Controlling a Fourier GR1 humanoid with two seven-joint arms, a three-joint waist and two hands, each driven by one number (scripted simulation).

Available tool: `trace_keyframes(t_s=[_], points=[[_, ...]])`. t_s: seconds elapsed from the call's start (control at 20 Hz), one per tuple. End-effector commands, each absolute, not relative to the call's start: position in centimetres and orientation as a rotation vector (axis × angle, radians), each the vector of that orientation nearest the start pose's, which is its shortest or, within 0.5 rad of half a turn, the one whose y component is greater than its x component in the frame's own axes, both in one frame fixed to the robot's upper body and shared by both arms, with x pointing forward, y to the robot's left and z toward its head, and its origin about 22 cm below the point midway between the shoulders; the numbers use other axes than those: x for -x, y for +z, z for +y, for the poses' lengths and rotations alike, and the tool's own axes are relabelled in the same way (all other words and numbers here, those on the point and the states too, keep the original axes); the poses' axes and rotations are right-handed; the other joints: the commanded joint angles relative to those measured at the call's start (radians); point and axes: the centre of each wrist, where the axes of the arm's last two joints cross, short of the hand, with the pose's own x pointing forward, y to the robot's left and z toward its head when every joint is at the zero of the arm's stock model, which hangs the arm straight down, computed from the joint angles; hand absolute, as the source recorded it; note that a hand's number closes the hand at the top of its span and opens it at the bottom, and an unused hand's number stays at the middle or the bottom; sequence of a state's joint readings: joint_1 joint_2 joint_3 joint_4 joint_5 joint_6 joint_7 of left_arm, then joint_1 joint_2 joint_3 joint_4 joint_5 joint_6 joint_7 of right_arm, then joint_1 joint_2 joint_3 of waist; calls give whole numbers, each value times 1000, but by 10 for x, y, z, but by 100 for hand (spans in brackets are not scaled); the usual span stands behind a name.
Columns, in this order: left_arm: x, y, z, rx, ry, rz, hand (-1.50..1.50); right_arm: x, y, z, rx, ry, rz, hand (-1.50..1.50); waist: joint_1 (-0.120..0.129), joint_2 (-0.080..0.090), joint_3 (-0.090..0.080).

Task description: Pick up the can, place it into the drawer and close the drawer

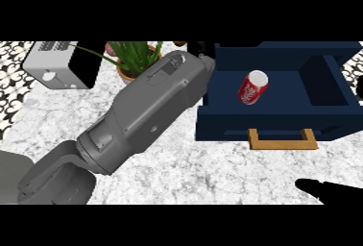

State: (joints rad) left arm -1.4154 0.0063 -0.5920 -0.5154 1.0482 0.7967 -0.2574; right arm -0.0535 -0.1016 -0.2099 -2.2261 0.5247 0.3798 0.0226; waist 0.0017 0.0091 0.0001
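- At the far left of the bench (212,166), near the back edge, stands a white and black appliance (56,67); patterned black-and-white tiling (10,91) runs along the bench's left border.
- Just right of the appliance is a potted plant (135,57) with long green leaves, partly covered by the arm.
- The grey left forearm (142,120) rises from the lower left corner and slants up and right across the bench, ending beside the drawer's left wall.
- Of the left hand (201,48) only a dark sliver shows past the wrist, at the drawer's back left corner; how it is set I cannot tell.
- The navy drawer (284,122) stands pulled open, its wooden handle (281,140) on the front face.
- The red can (252,88) sits inside the drawer, left of its middle, pale top toward the back; upright or tipped I cannot tell. No hand touches it.
- At the lower right edge rests the black right hand (330,192), stretched out toward the left and holding nothing.
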Motion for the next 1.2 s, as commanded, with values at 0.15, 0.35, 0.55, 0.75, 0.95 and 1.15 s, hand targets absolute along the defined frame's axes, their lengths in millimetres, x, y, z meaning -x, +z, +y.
trace_keyframes(t_s=[0.15, 0.35, 0.55, 0.75, 0.95, 1.15], points=[[-419, 176, -11, 15, 154, -1694, -150, -256, 157, -234, 781, 818, -1954, -150, 15, -3, 0], [-417, 180, -3, 22, 135, -1703, -150, -293, 140, -219, 813, 931, -1905, -150, 33, -5, 0], [-420, 199, 10, -29, 152, -1712, -150, -313, 115, -224, 870, 1042, -1856, -150, 35, -10, 0], [-428, 186, 32, -66, 152, -1704, -150, -337, 104, -194, 966, 1164, -1769, -150, 31, -4, 0], [-422, 202, 38, -36, 166, -1695, -150, -362, 80, -192, 1008, 1141, -1732, -150, 37, -7, 0], [-419, 208, 61, -51, 186, -1708, -150, -373, 54, -200, 1045, 1135, -1659, -150, 40, -10, 0]])
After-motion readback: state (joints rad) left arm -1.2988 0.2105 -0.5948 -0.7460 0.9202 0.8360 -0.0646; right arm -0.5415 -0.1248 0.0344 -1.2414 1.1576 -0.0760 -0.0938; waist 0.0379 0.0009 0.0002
